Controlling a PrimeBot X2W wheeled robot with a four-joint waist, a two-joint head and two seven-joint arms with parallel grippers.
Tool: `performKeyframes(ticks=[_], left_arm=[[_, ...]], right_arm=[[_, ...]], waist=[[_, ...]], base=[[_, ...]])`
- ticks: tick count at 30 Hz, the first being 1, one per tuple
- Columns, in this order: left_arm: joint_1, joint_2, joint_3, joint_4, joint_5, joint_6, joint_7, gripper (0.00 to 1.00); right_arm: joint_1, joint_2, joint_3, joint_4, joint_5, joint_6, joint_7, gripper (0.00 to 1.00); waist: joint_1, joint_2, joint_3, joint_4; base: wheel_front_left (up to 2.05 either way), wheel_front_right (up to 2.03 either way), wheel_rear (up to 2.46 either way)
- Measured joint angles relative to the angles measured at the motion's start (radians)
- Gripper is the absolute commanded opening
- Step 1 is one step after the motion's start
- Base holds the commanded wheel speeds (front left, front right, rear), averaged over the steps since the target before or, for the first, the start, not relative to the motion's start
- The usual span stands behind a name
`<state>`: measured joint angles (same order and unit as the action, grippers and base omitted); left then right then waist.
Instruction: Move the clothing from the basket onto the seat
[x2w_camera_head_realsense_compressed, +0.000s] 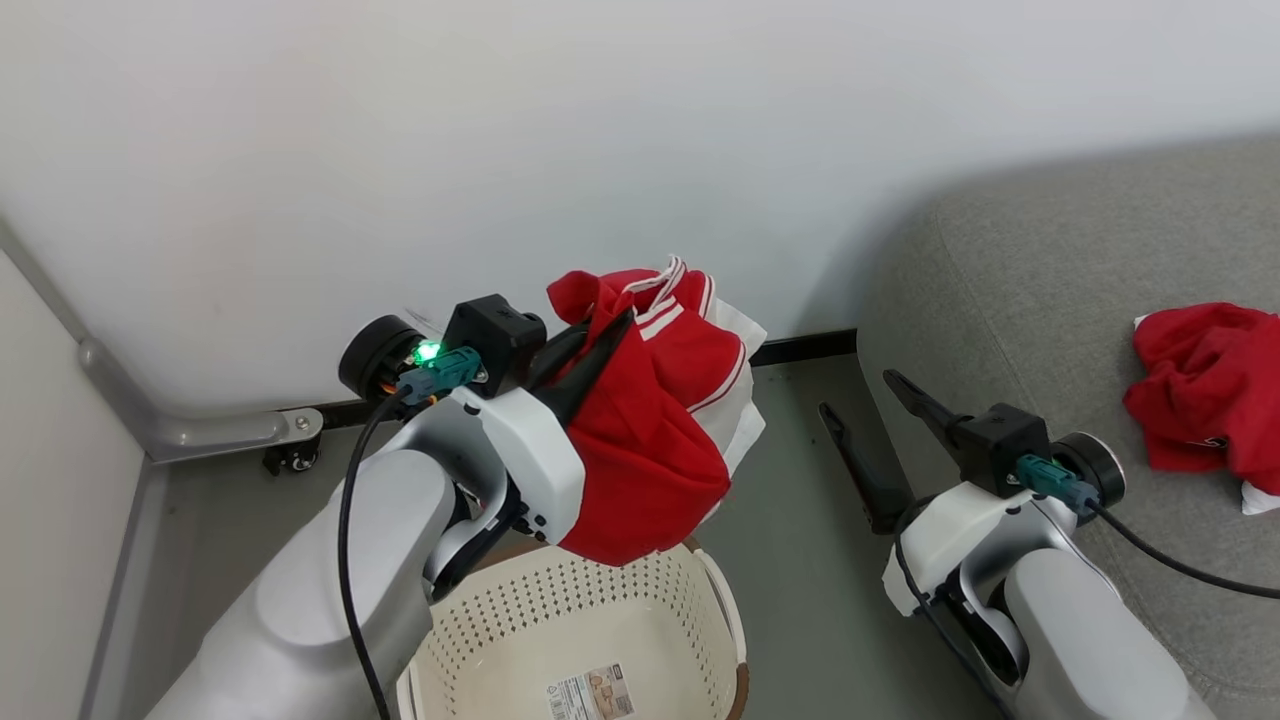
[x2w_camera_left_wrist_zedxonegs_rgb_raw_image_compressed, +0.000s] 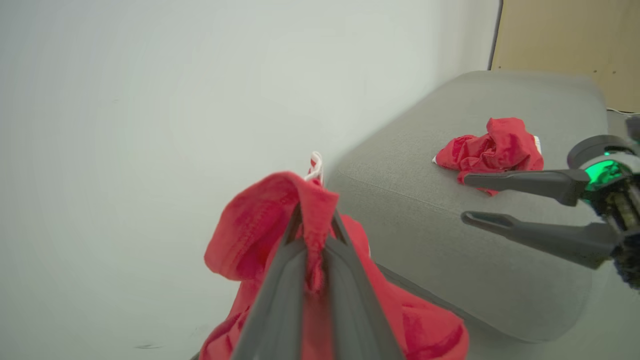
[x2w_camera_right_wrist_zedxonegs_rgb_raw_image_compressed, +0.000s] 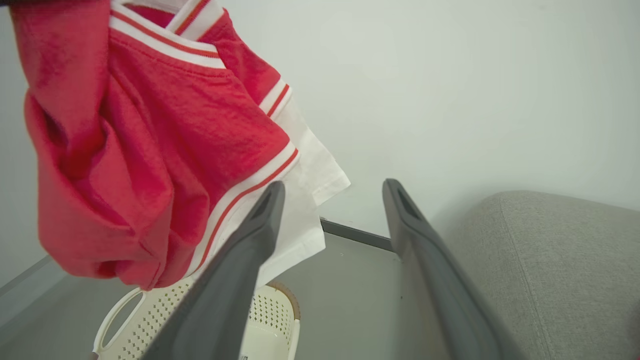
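Note:
My left gripper is shut on a red garment with white stripes, which hangs in the air above the cream basket. In the left wrist view the same garment is pinched between the two dark fingers of my left gripper. Another red garment lies crumpled on the grey seat; it also lies there in the left wrist view. My right gripper stands open beside the seat's edge, nothing between its fingers. In the right wrist view my right gripper gapes beside the hanging garment.
A white wall rises behind the basket, with a dark skirting strip at its foot. Grey floor lies between basket and seat. A paper label shows on the basket's floor. A metal rail runs along the left.

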<state>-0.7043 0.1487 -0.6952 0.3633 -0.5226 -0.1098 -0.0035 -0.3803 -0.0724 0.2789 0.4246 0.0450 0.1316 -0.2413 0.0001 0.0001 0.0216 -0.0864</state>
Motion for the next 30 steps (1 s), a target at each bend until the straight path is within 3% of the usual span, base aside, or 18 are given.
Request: performKeyframes(ticks=[16,30], left_arm=[[0.001,-0.028,-0.05,-0.094,-0.014,-0.009,0.044,0.0],[0.012,-0.031,-0.071,-0.157,-0.017,-0.009,0.065,0.0]], right_arm=[[-0.067,-0.07,0.106,0.033,0.061,0.0,0.037,1.0],[-0.166,-0.129,0.31,0.042,0.188,0.0,0.09,1.0]], waist=[[0.0,0.0,-0.03,-0.003],[0.0,0.0,-0.019,-0.004]], base=[[0.0,0.0,0.0],[0.0,0.0,0.0]])
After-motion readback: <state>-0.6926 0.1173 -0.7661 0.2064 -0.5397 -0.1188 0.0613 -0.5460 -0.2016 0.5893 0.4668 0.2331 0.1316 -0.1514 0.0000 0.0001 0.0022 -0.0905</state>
